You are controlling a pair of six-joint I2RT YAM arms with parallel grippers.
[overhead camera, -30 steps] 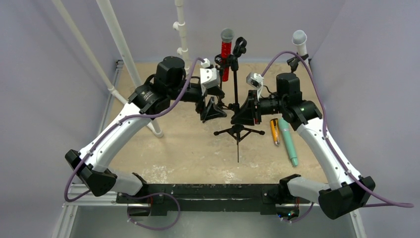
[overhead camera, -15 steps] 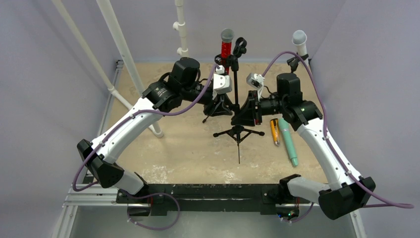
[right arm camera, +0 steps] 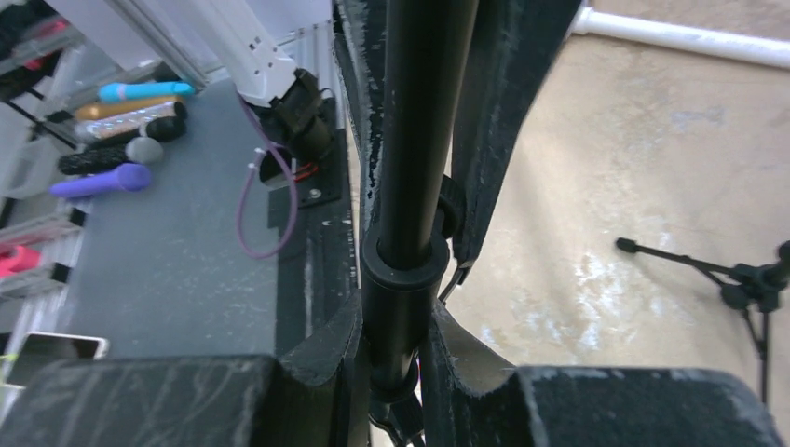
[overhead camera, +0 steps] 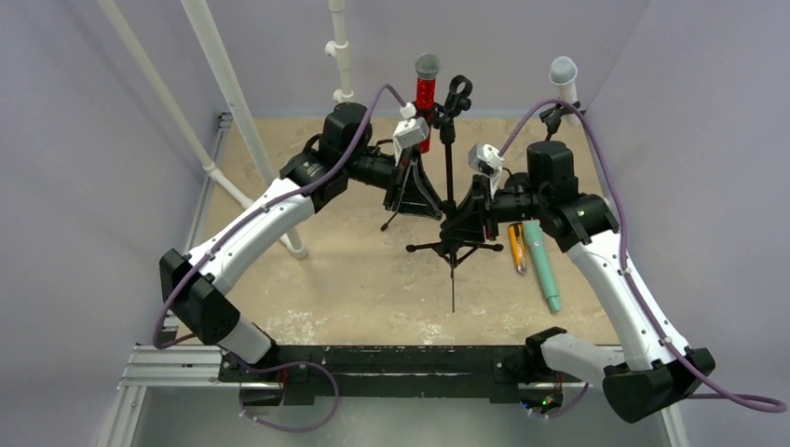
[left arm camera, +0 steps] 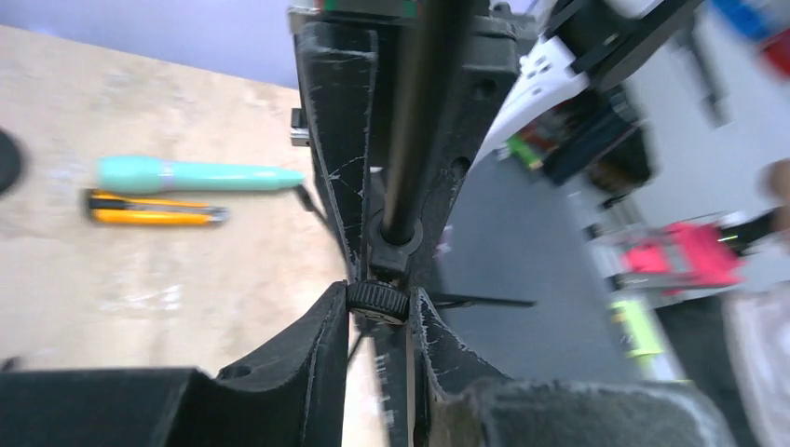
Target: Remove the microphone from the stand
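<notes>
Black stand knob clamped tight in left jaws and pole in right jaws — red microphone [overhead camera: 426, 90] upright near the back wall [overhead camera: 503, 37]

The left arm [overhead camera: 251, 228] and right arm [overhead camera: 619, 279] share one build: white tapered link shells, bulky black joint housings, and black bases on a black bar [overhead camera: 391, 358]. A purple cable [overhead camera: 279, 216] loops loosely along each. A white camera block [overhead camera: 410, 133] sits at each wrist. A tiny green light [overhead camera: 578, 210] seems to glow on the right arm's black joint. The fingers [left arm camera: 321, 349] of the left gripper [left arm camera: 380, 300] and right gripper [right arm camera: 396, 326] are matte black, scored with pale scratches.
</notes>
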